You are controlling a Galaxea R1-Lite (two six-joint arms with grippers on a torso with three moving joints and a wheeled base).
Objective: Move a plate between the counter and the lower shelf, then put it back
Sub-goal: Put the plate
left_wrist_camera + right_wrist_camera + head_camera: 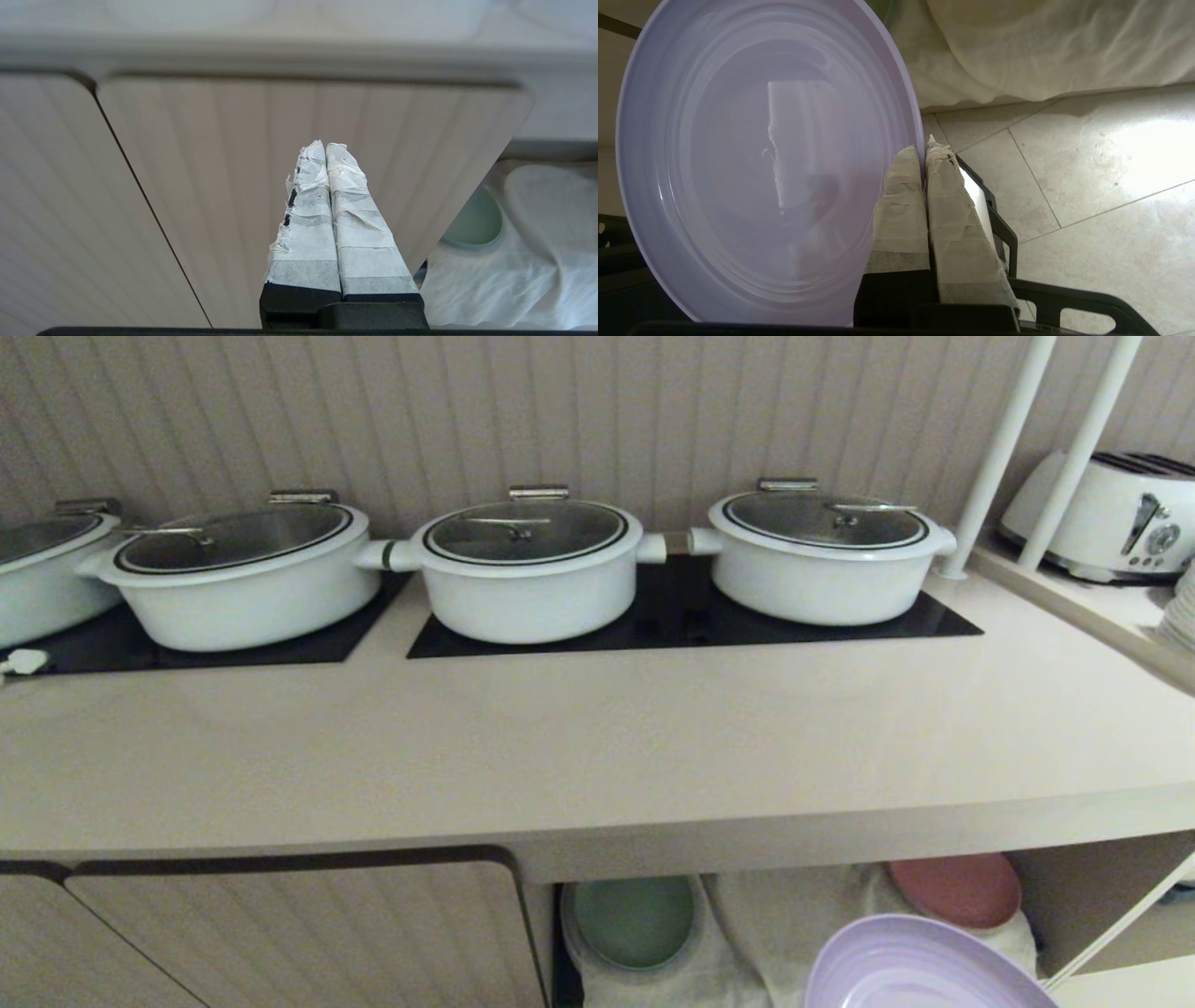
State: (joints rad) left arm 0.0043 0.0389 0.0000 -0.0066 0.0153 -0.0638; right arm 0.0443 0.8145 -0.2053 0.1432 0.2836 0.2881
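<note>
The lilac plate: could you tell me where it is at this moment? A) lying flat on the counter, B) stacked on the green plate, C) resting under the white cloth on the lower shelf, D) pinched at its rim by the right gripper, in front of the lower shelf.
D: the right gripper is shut on the rim of the lilac plate, which hangs in front of the lower shelf, clear of the counter.

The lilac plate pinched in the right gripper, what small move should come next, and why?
Probably lift the lilac plate toward the counter: the right gripper is shut on its rim, it hangs in front of the lower shelf, below the worktop's edge.
</note>
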